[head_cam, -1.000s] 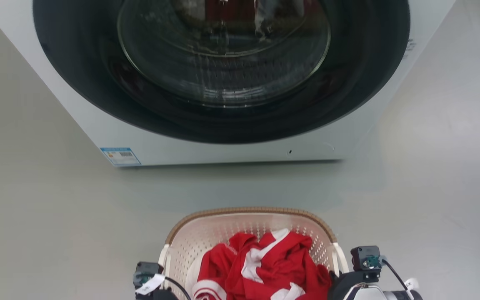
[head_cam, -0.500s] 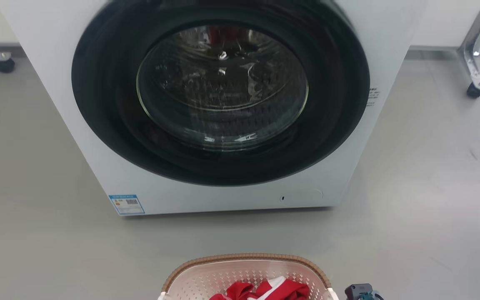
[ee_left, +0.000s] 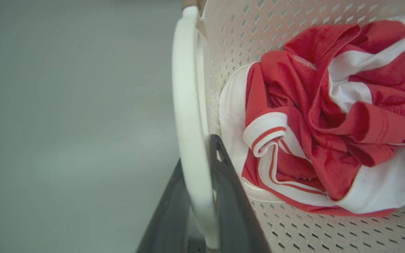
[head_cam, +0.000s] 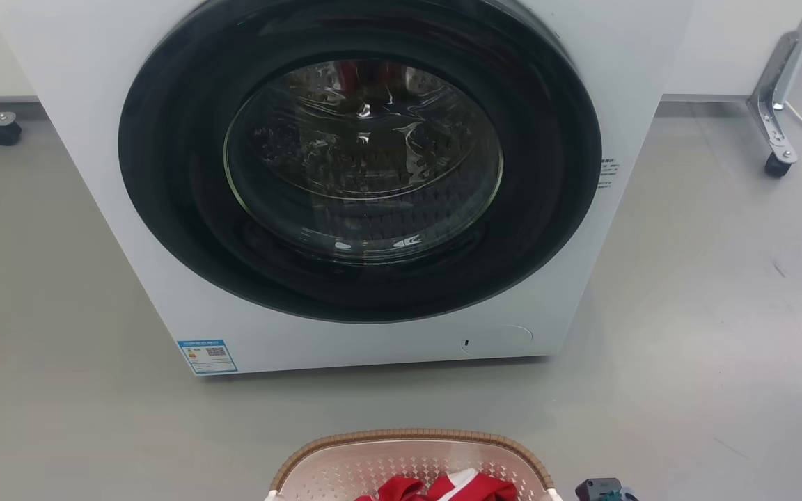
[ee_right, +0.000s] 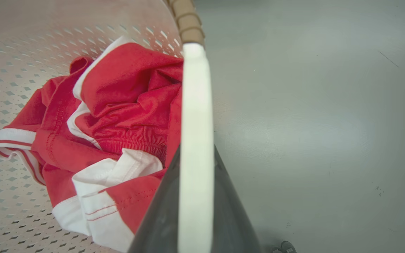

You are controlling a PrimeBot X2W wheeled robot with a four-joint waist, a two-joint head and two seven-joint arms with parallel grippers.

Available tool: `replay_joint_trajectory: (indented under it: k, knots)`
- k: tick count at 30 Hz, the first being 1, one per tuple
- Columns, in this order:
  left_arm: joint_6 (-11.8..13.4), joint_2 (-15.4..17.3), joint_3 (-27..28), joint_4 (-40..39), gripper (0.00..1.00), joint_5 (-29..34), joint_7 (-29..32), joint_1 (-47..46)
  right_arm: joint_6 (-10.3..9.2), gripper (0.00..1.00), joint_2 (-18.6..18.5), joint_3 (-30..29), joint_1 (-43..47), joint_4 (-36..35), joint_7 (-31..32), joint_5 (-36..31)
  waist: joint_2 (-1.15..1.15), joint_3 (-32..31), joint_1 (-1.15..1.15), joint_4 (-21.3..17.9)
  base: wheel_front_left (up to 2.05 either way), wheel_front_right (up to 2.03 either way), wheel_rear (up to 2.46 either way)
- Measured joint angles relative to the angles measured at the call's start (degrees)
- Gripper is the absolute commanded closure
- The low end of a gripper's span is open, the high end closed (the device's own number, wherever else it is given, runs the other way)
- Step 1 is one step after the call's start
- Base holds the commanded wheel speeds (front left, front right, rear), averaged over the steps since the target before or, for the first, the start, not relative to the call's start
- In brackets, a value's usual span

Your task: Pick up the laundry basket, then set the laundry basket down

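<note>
Between left claw (ee_left: 198,153) and right claw (ee_right: 197,153), both pinching its handles (ee_left: 186,88), seen lower after camera shift; probably lifting the laundry basket (head_cam: 409,440).

Bright and even throughout, under soft diffuse light from above. Faint, blurred shadow on the floor (head_cam: 686,313) along the foot of the washing machine (head_cam: 387,341); small glints and warped reflections in its door glass (head_cam: 363,153). Crisp on the red garment (ee_left: 315,116). Out of focus on the near white handle (ee_right: 196,140) of the laundry basket (ee_right: 30,52) and the dark fingers (ee_right: 156,225). Pale sheen on the floor in both wrist views.
</note>
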Motion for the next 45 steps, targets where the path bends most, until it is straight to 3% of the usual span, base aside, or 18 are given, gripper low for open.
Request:
replay_joint_trajectory:
  k: [45]
  knots:
    - [0.11,0.05,-1.41,0.16,1.00,-1.14,0.07,0.11,0.00,1.00,0.01,4.78,-0.49,1.40,-1.12,5.03,0.01,-0.29,0.01,-0.33,0.00,0.00,0.00]
